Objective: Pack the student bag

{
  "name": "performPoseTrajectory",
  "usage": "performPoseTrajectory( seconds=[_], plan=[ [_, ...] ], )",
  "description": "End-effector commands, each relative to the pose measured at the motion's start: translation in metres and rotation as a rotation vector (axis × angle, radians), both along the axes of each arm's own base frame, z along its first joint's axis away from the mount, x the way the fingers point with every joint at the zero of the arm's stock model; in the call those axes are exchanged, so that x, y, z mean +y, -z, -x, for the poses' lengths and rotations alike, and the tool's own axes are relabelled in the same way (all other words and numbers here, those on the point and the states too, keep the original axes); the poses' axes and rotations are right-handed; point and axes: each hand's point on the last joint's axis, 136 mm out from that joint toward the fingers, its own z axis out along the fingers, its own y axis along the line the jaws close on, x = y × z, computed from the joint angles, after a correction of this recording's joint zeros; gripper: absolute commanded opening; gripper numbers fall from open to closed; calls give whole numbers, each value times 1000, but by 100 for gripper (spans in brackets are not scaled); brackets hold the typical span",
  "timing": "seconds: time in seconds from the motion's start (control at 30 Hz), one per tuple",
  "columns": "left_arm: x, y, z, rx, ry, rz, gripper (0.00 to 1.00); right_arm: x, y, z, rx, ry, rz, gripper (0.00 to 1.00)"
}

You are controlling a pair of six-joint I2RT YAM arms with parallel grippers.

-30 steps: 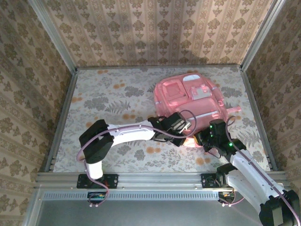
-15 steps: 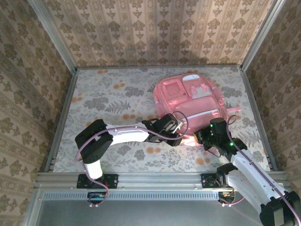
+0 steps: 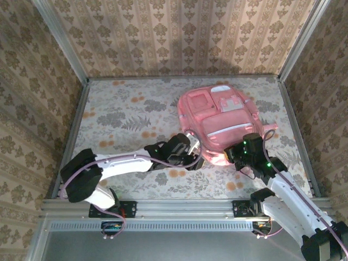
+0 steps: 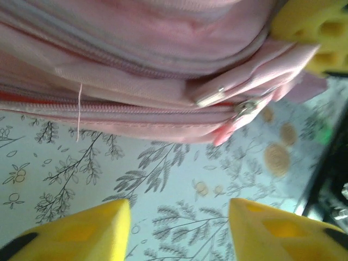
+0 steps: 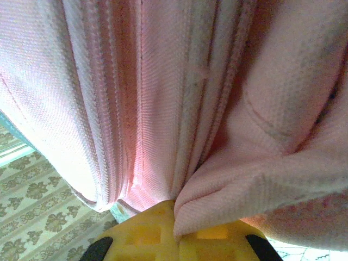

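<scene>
The student bag [image 3: 217,117] is lying by the table's far right corner. My right gripper [image 5: 175,231] jaws are clamping its near-edge fabric. The left gripper [image 4: 178,220] jaws are hanging apart facing the zipper pull [image 4: 244,109], probably my next grab.

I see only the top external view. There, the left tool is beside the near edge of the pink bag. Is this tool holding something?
Observer: No. In the left wrist view the left tool is open. Its yellow fingers are apart above the bare table, and they stop short of the student bag.
Operator: Is the zipper on that side open?
Observer: The zipper facing the tool looks open at the left, with a metal pull at its right end.
Operator: Does the right tool hold the bag?
Observer: It seems so. In the right wrist view a fold of pink fabric runs down between the fingers of the right tool.
</scene>
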Motion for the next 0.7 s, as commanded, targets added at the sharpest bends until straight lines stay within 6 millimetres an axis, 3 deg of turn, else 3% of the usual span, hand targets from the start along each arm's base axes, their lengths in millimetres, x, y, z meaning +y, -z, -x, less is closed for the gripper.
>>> performPoseTrajectory(
  seconds=[0.0, 0.23, 0.4, 0.67],
  plan=[
    [-12, -13, 1, 0, 43, 119, 59, 9, -46, -21, -143, -10, -47, 0],
    [-42, -18, -1, 141, 108, 274, 72, 10, -57, -21, -158, -15, -55, 0],
    [-55, -12, 1, 153, 134, 253, 71, 12, -61, -23, -162, -13, -65, 0],
    [-55, -9, -3, 80, 117, 146, 68, 17, -62, -26, -164, -22, -75, 0]
  ],
)
